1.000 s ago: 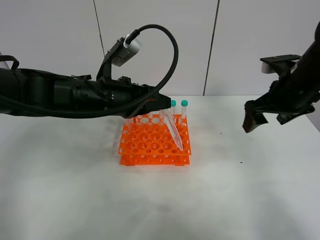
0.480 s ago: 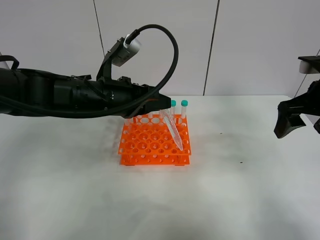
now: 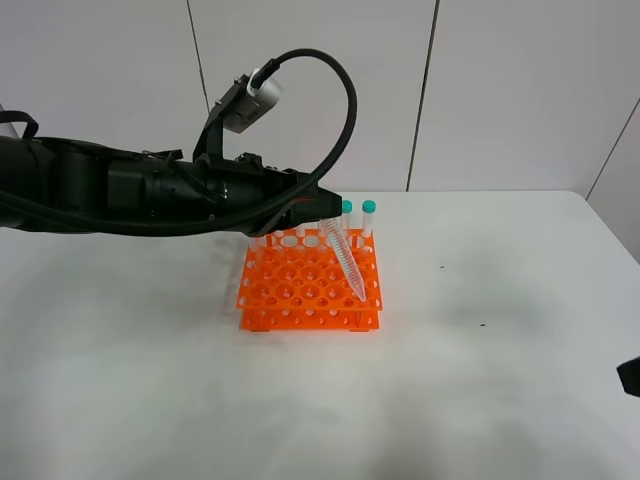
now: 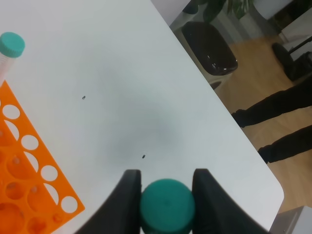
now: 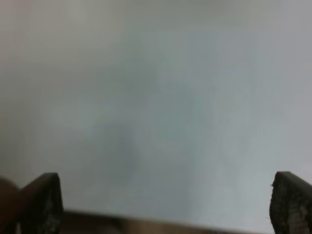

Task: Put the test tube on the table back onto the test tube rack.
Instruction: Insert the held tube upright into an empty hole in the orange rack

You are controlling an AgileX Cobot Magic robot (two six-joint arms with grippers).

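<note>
My left gripper (image 3: 318,214) is shut on the test tube (image 3: 344,259), held by its teal cap (image 4: 167,205) between the black fingers (image 4: 128,187). The tube slants down, its pointed tip over the front right holes of the orange test tube rack (image 3: 300,292). Two capped tubes (image 3: 368,213) stand in the rack's back row; one cap (image 4: 10,44) shows in the left wrist view beside the rack (image 4: 24,165). My right gripper (image 5: 161,204) is open and empty over blurred white table; only a dark bit of that arm (image 3: 630,377) shows at the right edge of the high view.
The white table (image 3: 480,350) stretches around the rack. Small dark specks (image 3: 441,267) lie right of the rack. In the left wrist view the table's edge (image 4: 229,117), a black bin (image 4: 209,46) and wooden floor show beyond it.
My right arm has moved nearer along the right of the table and almost out of the high view. The left arm and the tube have not moved.
</note>
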